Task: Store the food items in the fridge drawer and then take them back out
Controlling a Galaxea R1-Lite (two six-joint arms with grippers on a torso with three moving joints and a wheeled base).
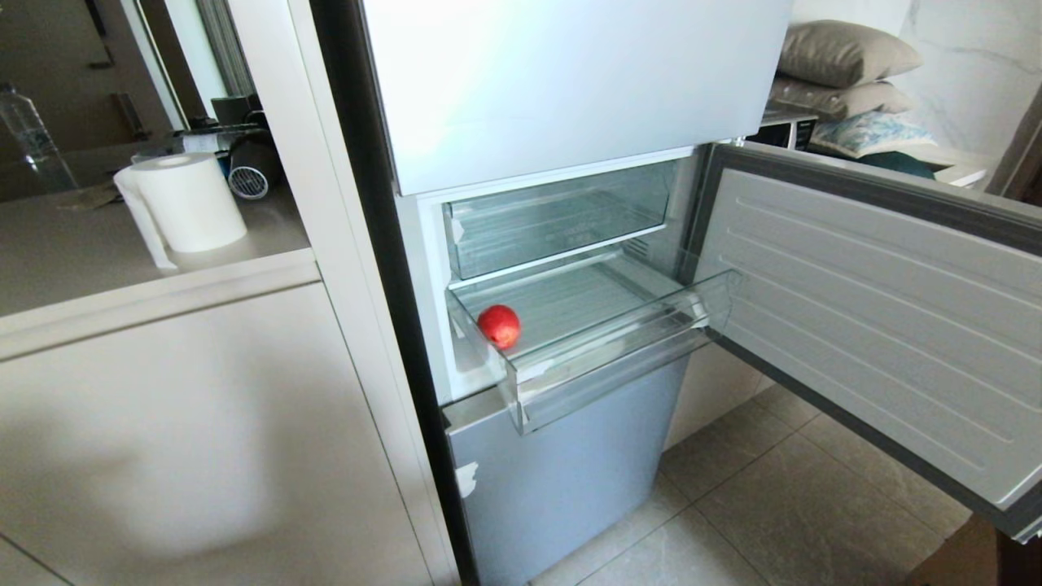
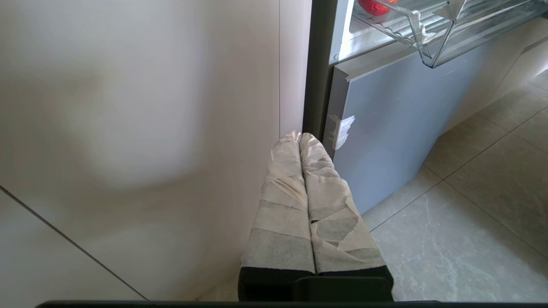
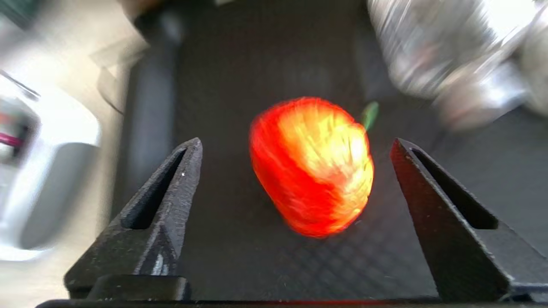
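A smooth red food item (image 1: 499, 325) lies in the front left corner of the fridge drawer (image 1: 619, 346), which is pulled out below the shallower upper drawer (image 1: 553, 220). The same red piece (image 2: 374, 5) and the drawer's lip (image 2: 432, 38) also show in the left wrist view. My left gripper (image 2: 299, 136) is shut and empty, low beside the cabinet wall. Neither arm shows in the head view. In the right wrist view my right gripper (image 3: 295, 143) is open. A red and yellow apple-like food item (image 3: 308, 171) rests on a dark mat between its fingers (image 3: 171, 188), touching neither.
The fridge door (image 1: 879, 309) stands open to the right, over the tiled floor. A paper towel roll (image 1: 187, 199) sits on the counter to the left. A closed grey freezer front (image 1: 570, 464) lies below the drawer. Crinkled silvery packaging (image 3: 449, 55) lies beyond the apple-like piece.
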